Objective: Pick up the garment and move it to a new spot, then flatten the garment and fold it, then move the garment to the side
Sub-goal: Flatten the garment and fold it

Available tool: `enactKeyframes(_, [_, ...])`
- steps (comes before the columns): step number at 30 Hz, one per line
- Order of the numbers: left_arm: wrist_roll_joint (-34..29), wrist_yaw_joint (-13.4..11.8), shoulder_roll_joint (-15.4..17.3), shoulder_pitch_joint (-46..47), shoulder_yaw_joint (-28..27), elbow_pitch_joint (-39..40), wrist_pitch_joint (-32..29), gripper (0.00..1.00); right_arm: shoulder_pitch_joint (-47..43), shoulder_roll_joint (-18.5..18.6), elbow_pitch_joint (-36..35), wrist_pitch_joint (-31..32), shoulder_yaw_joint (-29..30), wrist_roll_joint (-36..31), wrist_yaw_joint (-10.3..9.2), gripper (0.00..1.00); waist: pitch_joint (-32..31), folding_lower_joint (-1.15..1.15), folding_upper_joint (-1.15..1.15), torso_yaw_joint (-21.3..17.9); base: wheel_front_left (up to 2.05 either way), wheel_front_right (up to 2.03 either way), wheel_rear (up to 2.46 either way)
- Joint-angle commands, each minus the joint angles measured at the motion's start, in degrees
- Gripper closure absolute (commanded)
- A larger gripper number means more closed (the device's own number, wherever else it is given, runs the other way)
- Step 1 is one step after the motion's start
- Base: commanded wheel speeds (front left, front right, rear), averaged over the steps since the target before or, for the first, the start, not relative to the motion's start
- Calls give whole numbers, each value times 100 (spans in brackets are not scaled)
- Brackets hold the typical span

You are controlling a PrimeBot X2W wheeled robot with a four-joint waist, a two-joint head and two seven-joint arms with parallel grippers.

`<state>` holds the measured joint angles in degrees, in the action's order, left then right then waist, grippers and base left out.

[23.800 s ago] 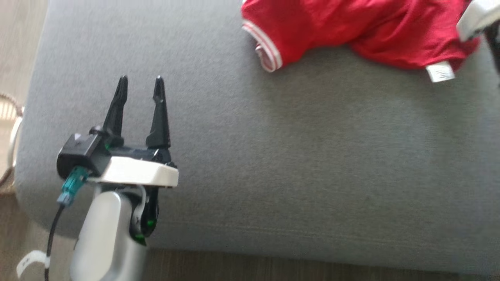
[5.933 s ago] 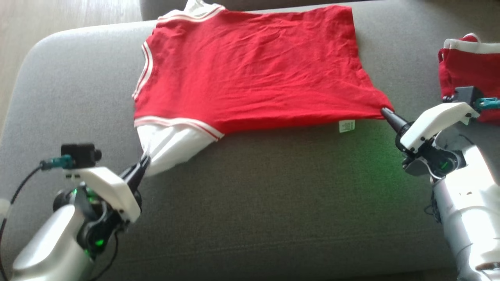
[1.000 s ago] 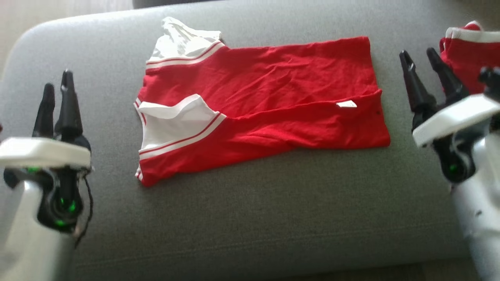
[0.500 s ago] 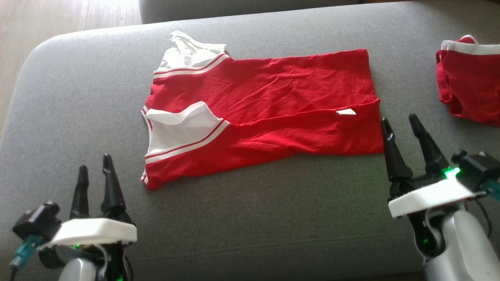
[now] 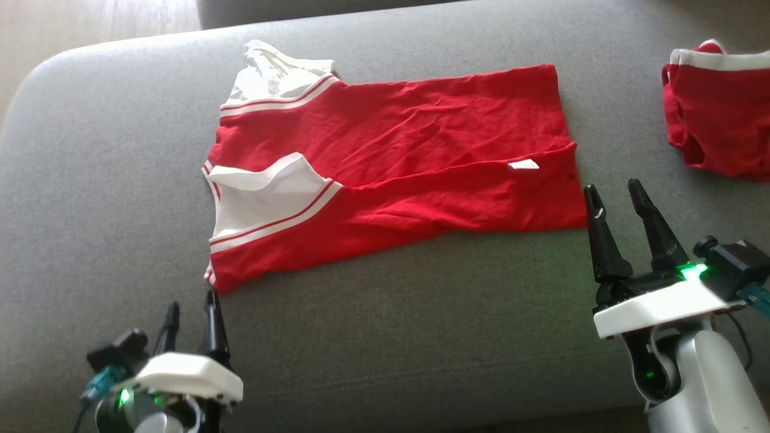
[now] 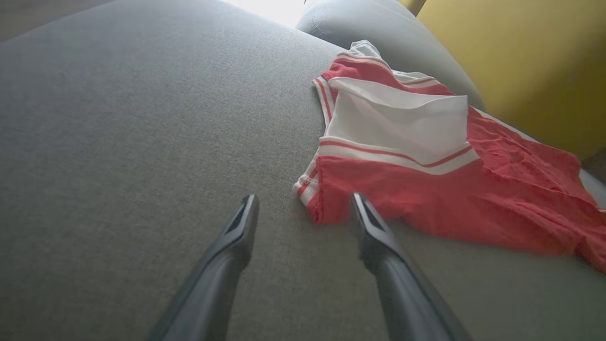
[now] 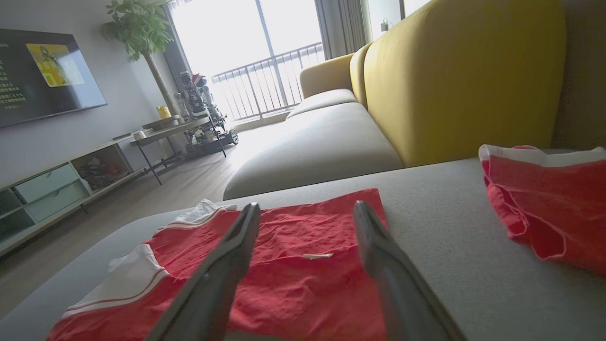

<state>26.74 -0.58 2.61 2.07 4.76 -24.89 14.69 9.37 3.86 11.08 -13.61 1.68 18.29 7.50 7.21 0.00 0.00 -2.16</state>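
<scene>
Nearest, I logged my left gripper (image 5: 192, 300): fingers spread and empty, tips just short of the garment's near left corner. Right gripper (image 5: 612, 186): likewise parted, holding nothing, poised just beside the garment's right hem. Grey seat cushion (image 5: 391, 337): lay under both. Next, the garment (image 5: 421, 138): a red top with white sleeves, lying on the middle of the cushion, its near long edge folded over onto the body. One white sleeve (image 5: 264, 192) and a small white label (image 5: 523, 164) faced up. Further right, well apart, I noted a second red piece (image 5: 716, 114), bunched. Farthest, a yellow backrest (image 7: 450, 85).
</scene>
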Motion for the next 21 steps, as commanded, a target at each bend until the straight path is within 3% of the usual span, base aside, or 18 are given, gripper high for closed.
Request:
enactKeyframes(1, [-71, -43, 28, 396, -187, 63, 30, 0, 161, -32, -185, 20, -96, -6, -1, 0, 58, 0, 0, -29, 0, 0, 0])
enactKeyframes(14, [-181, 30, 54, 1315, -168, -1418, 24, 0, 309, -73, -119, 37, -121, -40, -1, 0, 303, 0, 0, -177, 0, 0, 0])
enactKeyframes(21, [-201, 109, 66, 1570, -188, -1815, 28, 0, 306, -82, -92, 20, -113, -34, -1, 0, 332, 0, 0, -190, 0, 0, 0])
